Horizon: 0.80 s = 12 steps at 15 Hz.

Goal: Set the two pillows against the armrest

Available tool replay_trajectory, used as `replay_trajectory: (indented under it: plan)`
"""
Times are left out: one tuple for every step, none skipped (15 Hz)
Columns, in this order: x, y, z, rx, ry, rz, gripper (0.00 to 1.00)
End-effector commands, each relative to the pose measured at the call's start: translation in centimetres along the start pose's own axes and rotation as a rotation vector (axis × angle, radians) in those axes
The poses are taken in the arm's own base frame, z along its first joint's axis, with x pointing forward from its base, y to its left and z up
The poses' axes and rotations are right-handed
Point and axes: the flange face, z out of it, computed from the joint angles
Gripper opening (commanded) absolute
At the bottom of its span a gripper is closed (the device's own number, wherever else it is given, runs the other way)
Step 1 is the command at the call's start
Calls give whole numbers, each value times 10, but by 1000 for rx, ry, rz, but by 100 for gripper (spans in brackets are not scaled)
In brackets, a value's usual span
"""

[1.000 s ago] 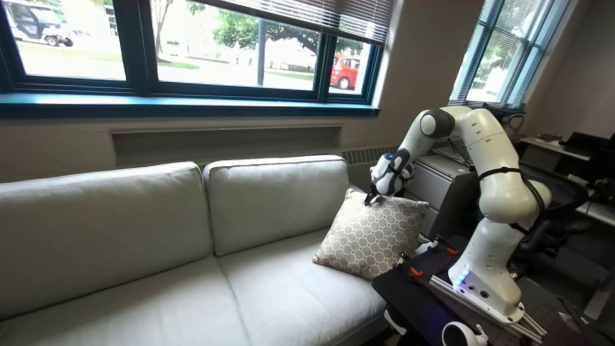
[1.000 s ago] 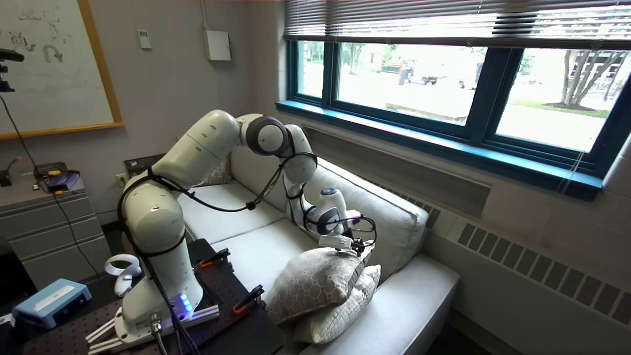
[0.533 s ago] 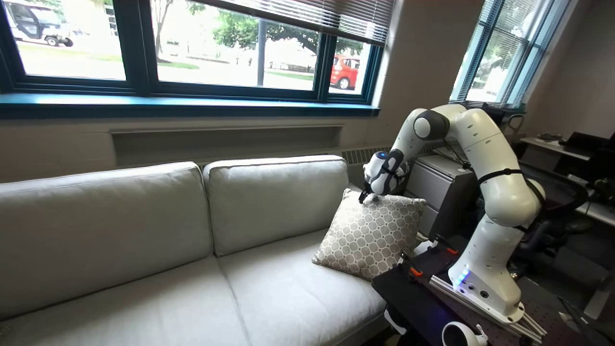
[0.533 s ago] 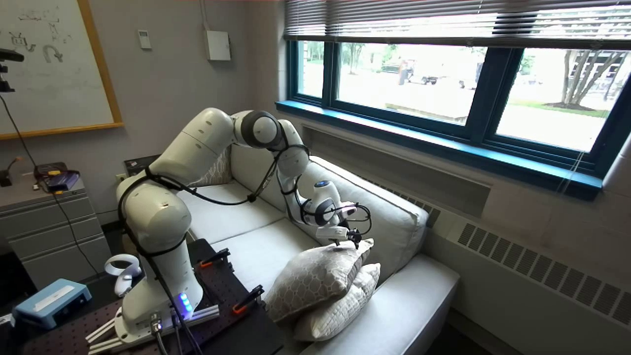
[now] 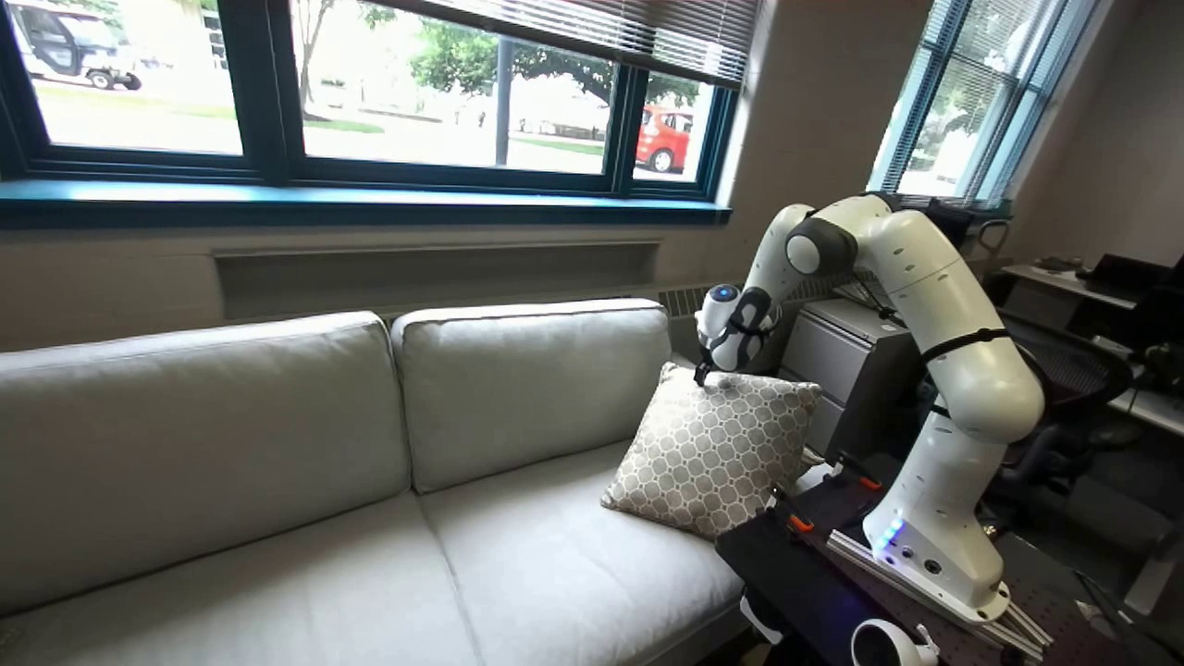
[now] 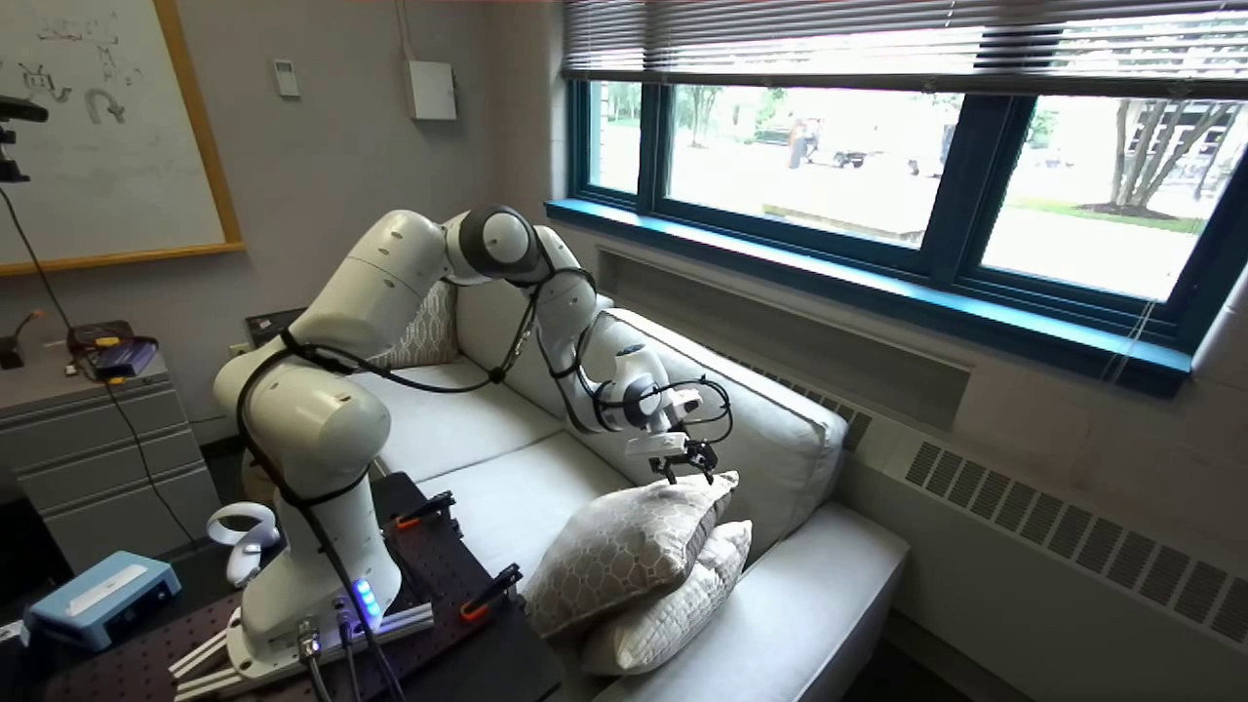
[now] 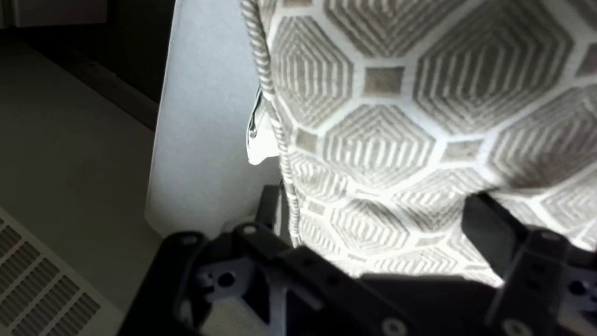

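Beige lattice-patterned square pillow (image 5: pixel 708 453) leans just under the black two-finger gripper (image 6: pixel 690 477), jaws spread wide. Cream-white quilted pillow (image 6: pixel 673 614) lower down, between that one and the padded cream-white armrest (image 6: pixel 819 604). Cream-white upholstered sofa (image 5: pixel 305 578) below gripper, blue-framed window (image 6: pixel 809 166) above it. White jointed arm (image 5: pixel 943 305) arches high, angles down to gripper. Whiteboard (image 6: pixel 97 185) well apart, scribbles unreadable.

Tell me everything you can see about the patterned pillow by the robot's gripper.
The patterned pillow is square and plump, in woven-looking beige fabric with a whitish lattice around lined octagons, edged with twisted cord. It stands tilted on the sofa seat, leaning on the cream pillow, which sits between it and the armrest. The open gripper is at its top edge; whether the fingers touch it is unclear.
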Motion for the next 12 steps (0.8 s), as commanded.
replay_trajectory:
  plan:
    - [-16, 25, 18, 38, -4, -84, 100]
    - [-21, 33, 25, 57, -1, -105, 100]
    - [-27, 42, 32, 93, 25, -127, 100]
    - [-31, 43, 41, 133, 49, -134, 100]
    - [-34, 45, 49, 172, 64, -145, 100]
    - [-36, 46, 59, 217, 80, -158, 100]
    - [-37, 46, 71, 266, 98, -171, 100]
    - [-39, 51, 79, 311, 115, -188, 100]
    - [-41, 56, 91, 360, 133, -203, 100]
    - [-45, 66, 100, 401, 146, -219, 100]
    - [-48, 70, 110, 448, 152, -235, 100]
    - [-49, 71, 118, 482, 141, -248, 100]
